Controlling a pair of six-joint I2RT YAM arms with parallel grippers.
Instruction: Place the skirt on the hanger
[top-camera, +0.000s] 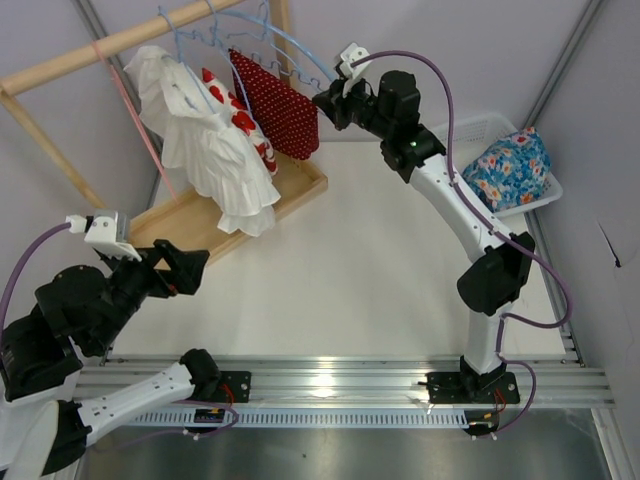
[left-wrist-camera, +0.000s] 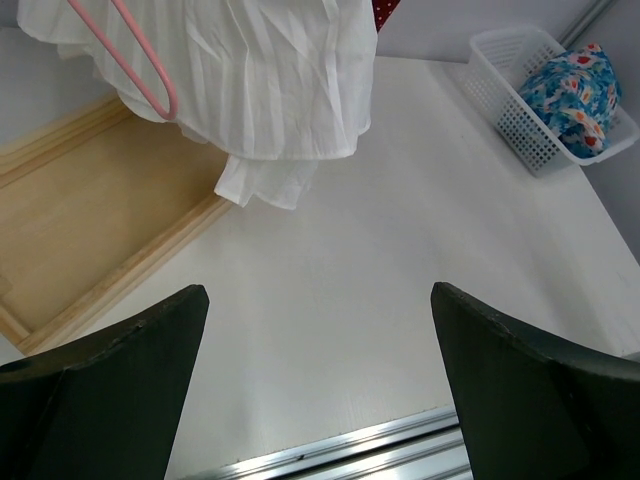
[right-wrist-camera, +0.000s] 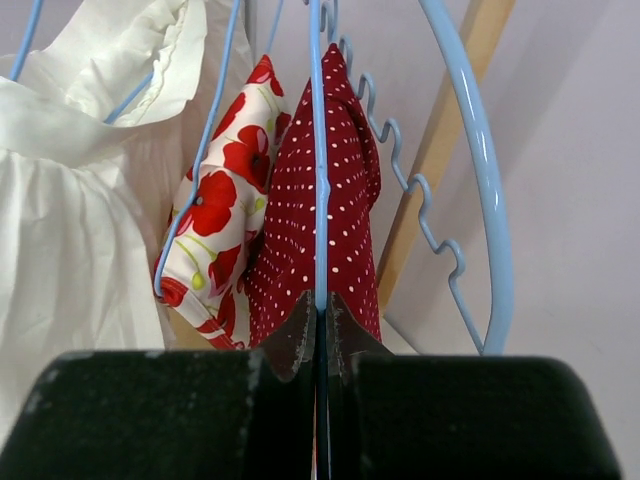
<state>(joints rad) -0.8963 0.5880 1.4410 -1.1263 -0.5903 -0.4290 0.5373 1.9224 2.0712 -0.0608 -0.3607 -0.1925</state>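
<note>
The skirt (right-wrist-camera: 335, 190) hangs folded over the hanger (right-wrist-camera: 320, 120) at the right end of the wooden rack (top-camera: 60, 65). In the right wrist view the slim blue wire runs straight down the front of the dotted cloth. The right claw (right-wrist-camera: 320, 305) is clenched on that wire, its two fingertips pressed together around it above the skirt's lower edge. Just beside the skirt on one side hangs a poppy-print cloth (right-wrist-camera: 225, 200) with a white ruffled garment (right-wrist-camera: 70, 260) beyond it, and on the other side curves a thicker blue hanger with a wavy bar (right-wrist-camera: 480, 180). From above I cannot tell whether the hanger's hook sits properly over the rail, and that is the main risk: if the claw lets go before the hook is seated, hanger and skirt would likely fall onto the rack's wooden base (top-camera: 190, 225). Drawing back without letting go could drag the hanger off, and any jerk might slide the loosely draped skirt down the thin frame or snag the wavy bar. The left claw (left-wrist-camera: 318, 295) is released, jaws wide apart, high over the white counter (top-camera: 340, 270), well apart from the rack. A white basket (top-camera: 455, 128) with a blue floral garment (top-camera: 510, 165) sits at the counter's far right.
</note>
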